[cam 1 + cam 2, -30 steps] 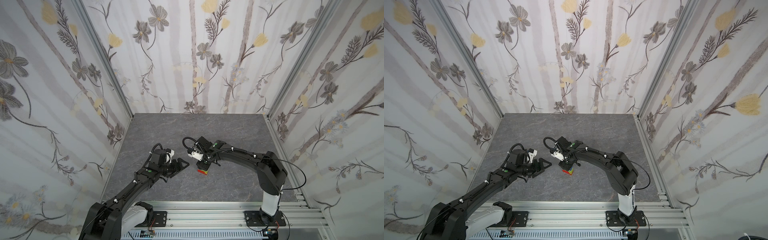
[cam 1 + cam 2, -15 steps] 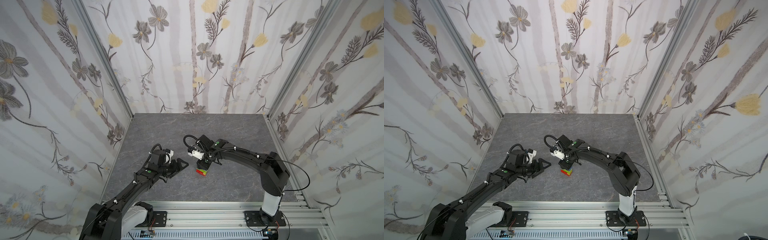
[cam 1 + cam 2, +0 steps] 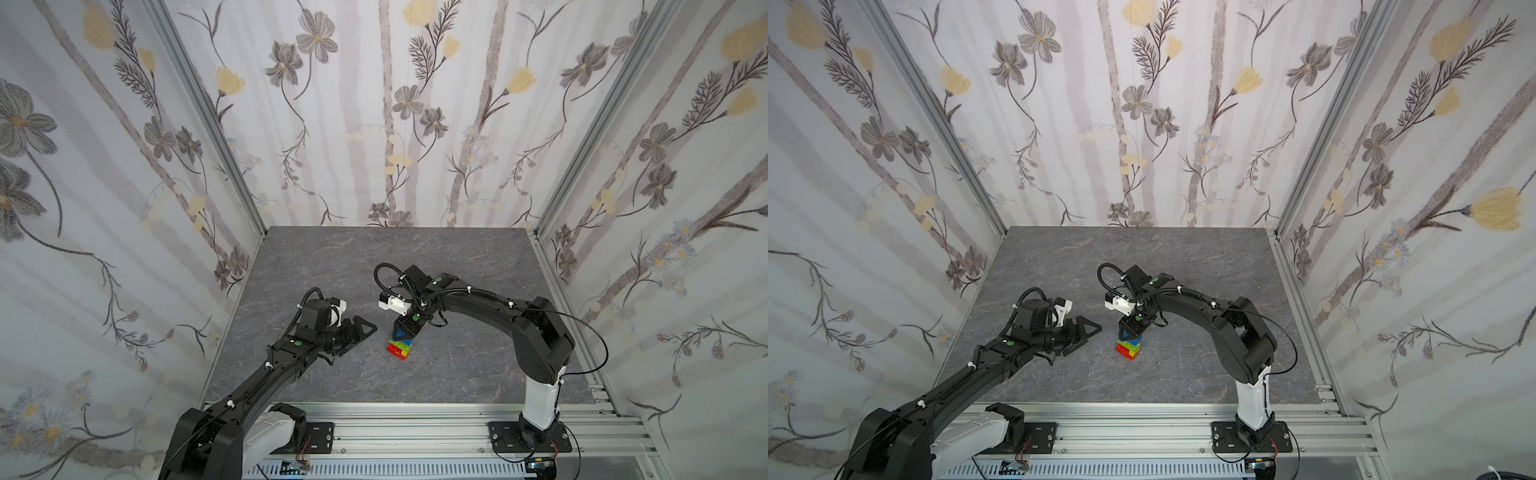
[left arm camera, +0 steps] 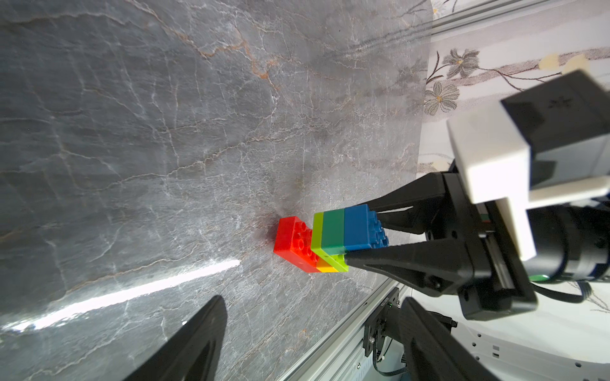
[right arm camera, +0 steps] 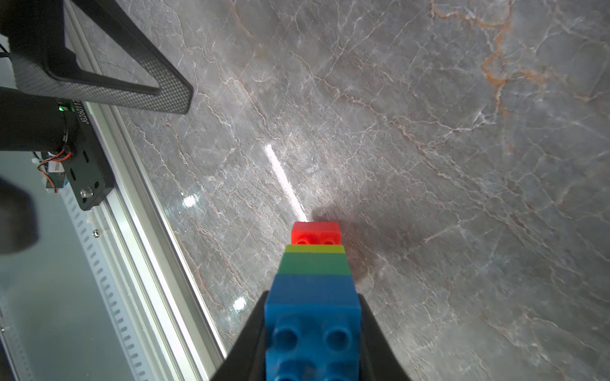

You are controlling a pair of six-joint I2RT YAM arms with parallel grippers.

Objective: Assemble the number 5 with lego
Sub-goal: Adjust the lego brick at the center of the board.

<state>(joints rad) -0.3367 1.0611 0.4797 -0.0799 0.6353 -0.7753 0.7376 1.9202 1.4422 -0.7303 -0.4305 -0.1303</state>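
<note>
The number 5 [image 3: 400, 347] [image 3: 1128, 349] stands upright on the grey table as a small stack of lego. Its red brick [image 4: 293, 242] [image 5: 315, 232] rests on the table, with yellow, lime and dark green above it. The blue brick [image 4: 359, 227] [image 5: 313, 313] is on top. My right gripper [image 3: 405, 332] [image 3: 1130, 332] [image 4: 363, 231] [image 5: 312, 330] reaches down from above and is shut on that blue brick. My left gripper [image 3: 359, 334] [image 3: 1088, 336] [image 4: 312, 301] hovers just left of the stack, open, with nothing between its fingers.
The aluminium rail [image 3: 415, 424] with both arm bases runs along the table's front edge, close to the stack. Patterned walls [image 3: 374, 124] enclose the table on the other three sides.
</note>
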